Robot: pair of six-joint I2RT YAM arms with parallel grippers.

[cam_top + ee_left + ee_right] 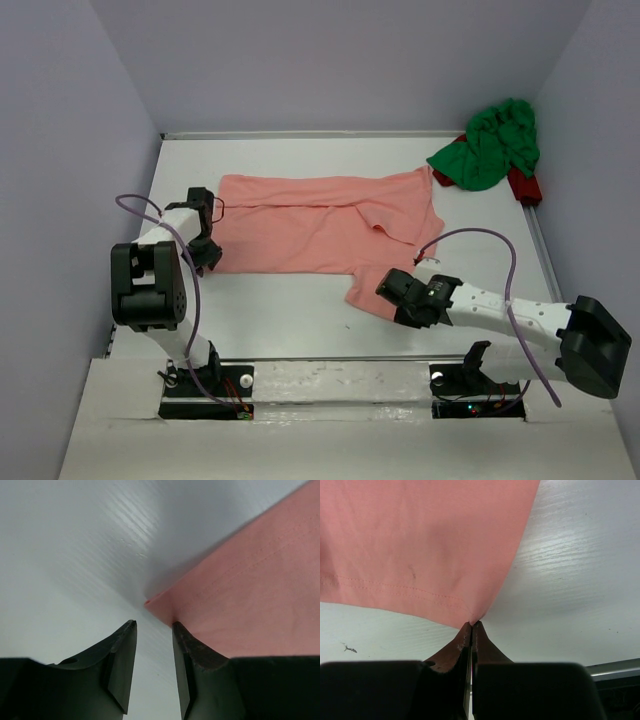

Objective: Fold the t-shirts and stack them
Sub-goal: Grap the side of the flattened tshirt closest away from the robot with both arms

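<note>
The salmon pink t-shirt [320, 222] lies spread flat across the middle of the white table. The bright green t-shirt [490, 145] is crumpled in the back right corner. My left gripper [208, 256] is open at the pink shirt's near left corner. In the left wrist view the corner [235, 590] lies just past the gripper [154, 625], and the right finger [192, 647] touches the cloth's edge. My right gripper [384, 291] is shut on the pink shirt's near right corner. The right wrist view shows the gripper [472, 625] pinching the hemmed cloth [420, 540].
A dark red object [525, 187] lies partly under the green shirt by the table's right edge. Lilac walls close the table in on the left, back and right. Purple cables loop over both arms.
</note>
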